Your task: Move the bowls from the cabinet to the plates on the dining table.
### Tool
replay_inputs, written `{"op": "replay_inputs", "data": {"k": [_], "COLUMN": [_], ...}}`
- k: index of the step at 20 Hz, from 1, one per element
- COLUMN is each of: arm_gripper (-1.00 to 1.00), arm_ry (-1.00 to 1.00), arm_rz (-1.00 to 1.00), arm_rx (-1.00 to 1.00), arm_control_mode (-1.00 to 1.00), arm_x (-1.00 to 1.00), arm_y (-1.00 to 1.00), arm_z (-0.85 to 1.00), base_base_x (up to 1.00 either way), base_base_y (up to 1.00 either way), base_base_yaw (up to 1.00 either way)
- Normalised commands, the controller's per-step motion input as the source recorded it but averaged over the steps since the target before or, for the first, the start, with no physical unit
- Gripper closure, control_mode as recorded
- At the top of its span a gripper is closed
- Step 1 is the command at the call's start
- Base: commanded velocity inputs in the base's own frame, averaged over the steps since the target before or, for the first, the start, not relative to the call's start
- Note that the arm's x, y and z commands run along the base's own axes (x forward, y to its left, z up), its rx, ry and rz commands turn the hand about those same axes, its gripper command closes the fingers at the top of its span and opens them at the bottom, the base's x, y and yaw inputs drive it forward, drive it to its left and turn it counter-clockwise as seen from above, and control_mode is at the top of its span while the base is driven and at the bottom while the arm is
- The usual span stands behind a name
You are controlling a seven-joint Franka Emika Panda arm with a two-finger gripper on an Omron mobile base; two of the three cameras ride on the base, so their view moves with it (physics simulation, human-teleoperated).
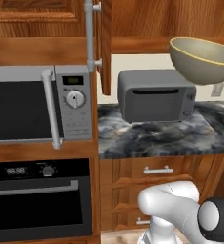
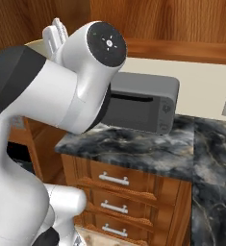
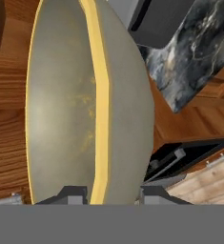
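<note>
Gripper: clamped on the rim of one bowl, fingers either side of the yellowish edge. Bowl: lifted clear of the cabinet, door ajar, hanging in the air above the surface with the toaster oven. Progress: one bowl in transit, judged early; plates and table out of sight; second bowl unaccounted for.
</note>
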Motion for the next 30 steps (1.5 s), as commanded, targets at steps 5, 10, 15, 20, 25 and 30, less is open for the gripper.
{"op": "replay_inputs", "data": {"k": [5, 10, 15, 20, 25, 30], "arm_gripper": [1.00, 1.00, 1.00, 1.00, 1.00, 1.00], "arm_ry": [0.00, 0.00, 0.00, 0.00, 0.00, 0.00], "arm_rz": [0.00, 0.00, 0.00, 0.00, 0.00, 0.00], "arm_rx": [0.00, 0.00, 0.00, 0.00, 0.00, 0.00], "arm_control_mode": [1.00, 1.00, 1.00, 1.00, 1.00, 1.00], "arm_x": [0.00, 0.00, 0.00, 0.00, 0.00, 0.00], "arm_y": [0.00, 0.00, 0.00, 0.00, 0.00, 0.00], "arm_z": [0.00, 0.00, 0.00, 0.00, 0.00, 0.00], "base_base_x": [-0.62, -0.62, -0.62, -0.62, -0.62, -0.62], "base_base_y": [0.05, 0.09, 0.12, 0.14, 0.19, 0.21], "base_base_yaw": [0.00, 0.00, 0.00, 0.00, 0.00, 0.00]}}
